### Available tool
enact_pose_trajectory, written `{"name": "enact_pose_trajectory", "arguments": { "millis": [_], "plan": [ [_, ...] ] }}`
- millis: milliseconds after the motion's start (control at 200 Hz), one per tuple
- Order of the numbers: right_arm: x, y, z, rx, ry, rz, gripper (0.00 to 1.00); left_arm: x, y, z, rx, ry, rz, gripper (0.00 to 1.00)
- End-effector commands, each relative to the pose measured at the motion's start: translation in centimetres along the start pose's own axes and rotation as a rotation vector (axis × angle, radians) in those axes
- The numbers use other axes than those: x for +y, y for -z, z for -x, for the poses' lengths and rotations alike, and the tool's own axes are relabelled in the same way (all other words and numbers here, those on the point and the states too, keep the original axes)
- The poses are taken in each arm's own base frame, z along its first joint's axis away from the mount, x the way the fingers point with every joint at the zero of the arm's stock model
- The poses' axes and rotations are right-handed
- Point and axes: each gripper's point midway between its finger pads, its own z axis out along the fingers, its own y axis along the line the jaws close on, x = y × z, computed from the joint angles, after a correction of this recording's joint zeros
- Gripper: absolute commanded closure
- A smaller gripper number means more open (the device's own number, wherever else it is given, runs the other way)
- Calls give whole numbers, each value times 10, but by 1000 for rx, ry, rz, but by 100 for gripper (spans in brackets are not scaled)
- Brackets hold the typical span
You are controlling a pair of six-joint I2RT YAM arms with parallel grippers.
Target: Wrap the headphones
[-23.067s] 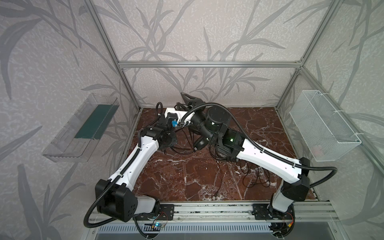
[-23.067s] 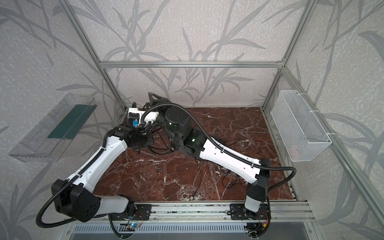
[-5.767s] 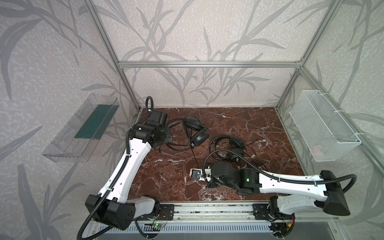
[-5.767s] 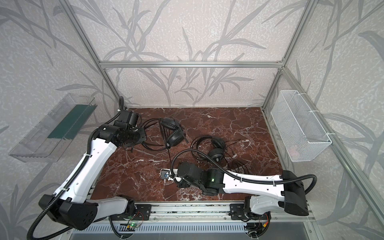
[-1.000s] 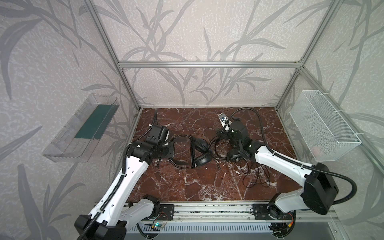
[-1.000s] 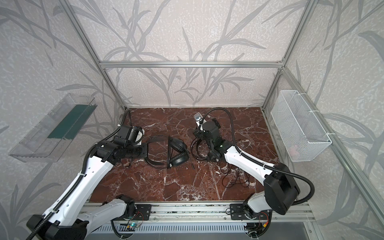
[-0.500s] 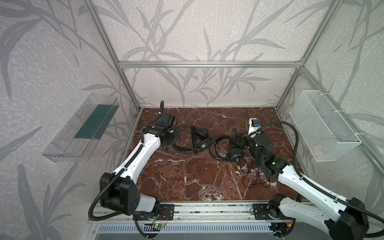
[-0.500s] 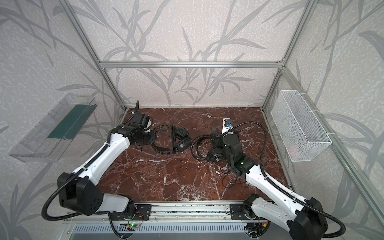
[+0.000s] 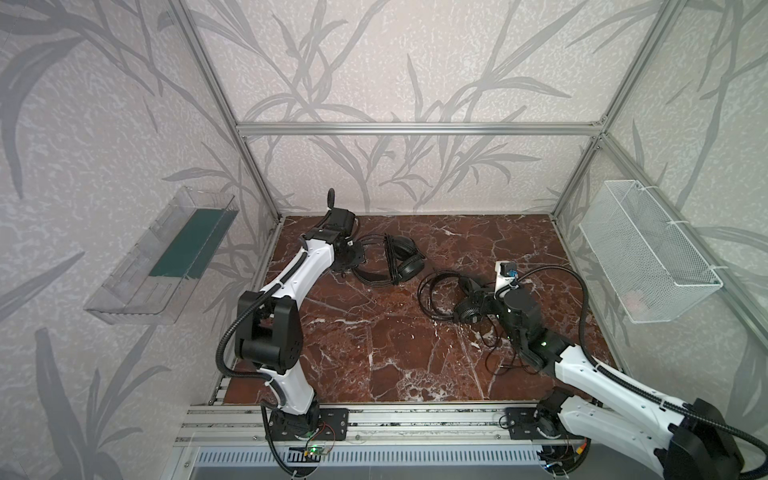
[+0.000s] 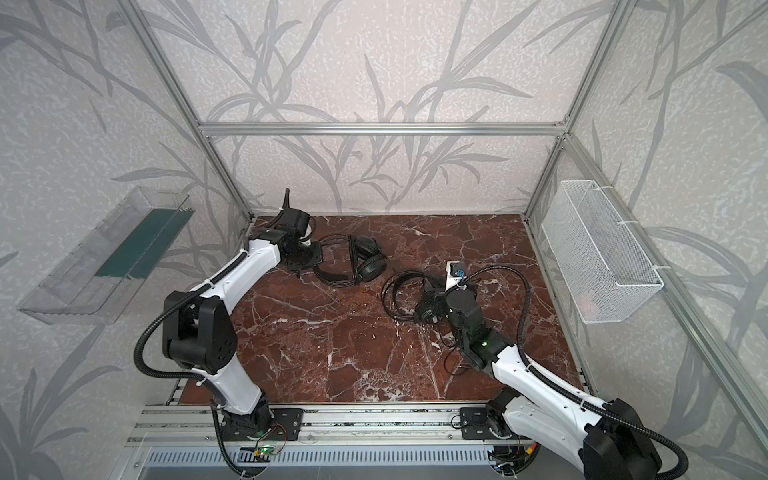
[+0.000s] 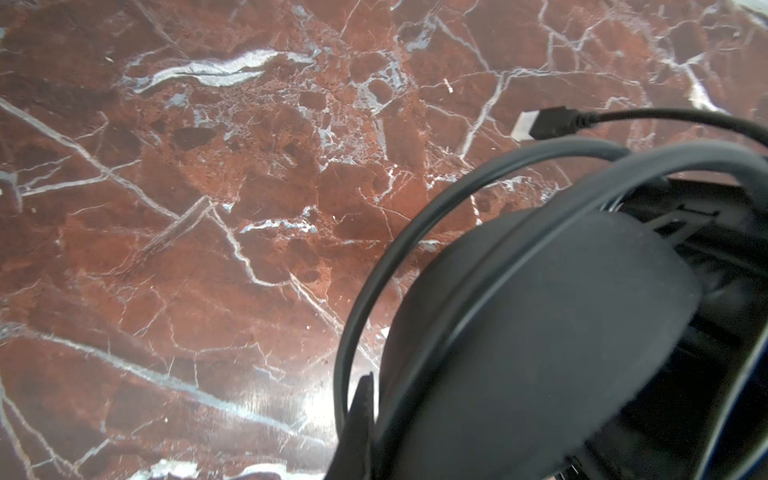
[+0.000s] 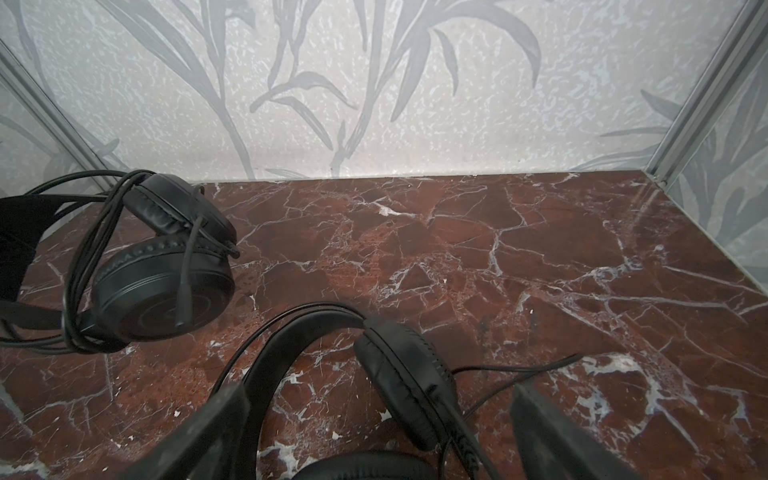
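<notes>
The left hand [image 9: 360, 259] is closed at the back left of the bench [image 9: 374, 345]; it pinches the headband of the left headset [image 9: 395, 259]. That headset is held up off the bench with its cable looped around it, the plug [image 11: 540, 122] hanging over the marble. The right hand [image 12: 374, 432] stands wide, its fingers [image 12: 208, 432] straddling the right headset [image 9: 467, 305], whose earcup [image 12: 403, 386] sits between them. This headset lies right of centre, its cable [image 9: 494, 345] strewn loose toward the front. The two headsets are near each other, apart.
</notes>
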Motion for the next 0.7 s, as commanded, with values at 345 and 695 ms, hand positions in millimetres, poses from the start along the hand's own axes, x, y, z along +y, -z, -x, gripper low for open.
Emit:
{"name": "enact_pose_trajectory", "arguments": {
  "millis": [345,695],
  "plan": [
    [17,-2,0,-67,-13,94,1,13,-48,45,55,25,-110,100],
    [45,-10,-16,-66,94,159,1,35,-70,43,110,68,-111,100]
  ]
}}
